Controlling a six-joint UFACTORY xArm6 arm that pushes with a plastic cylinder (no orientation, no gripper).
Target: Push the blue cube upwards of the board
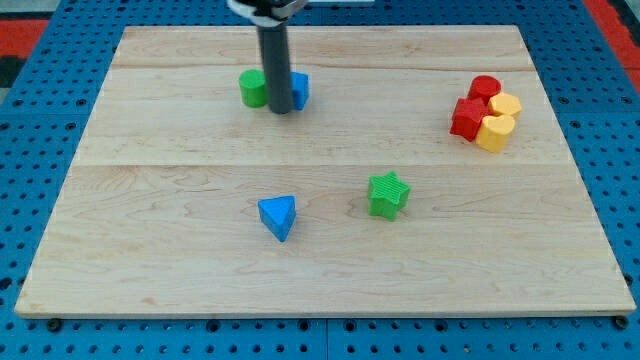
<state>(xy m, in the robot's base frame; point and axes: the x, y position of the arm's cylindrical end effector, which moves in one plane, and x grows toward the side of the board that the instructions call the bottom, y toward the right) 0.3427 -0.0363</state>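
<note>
The blue cube (299, 89) sits near the view's top, left of centre, mostly hidden behind my dark rod. My tip (281, 110) rests on the board just at the cube's lower left edge, between it and a green round block (252, 88) on the left. The rod comes down from the view's top edge. All three stand close together; whether the tip touches the cube cannot be told.
A blue triangular block (278, 216) lies below centre. A green star block (388, 194) lies to its right. A cluster of two red (467, 117) and two yellow blocks (495, 132) sits at the view's right. The wooden board (150, 250) lies on a blue pegboard.
</note>
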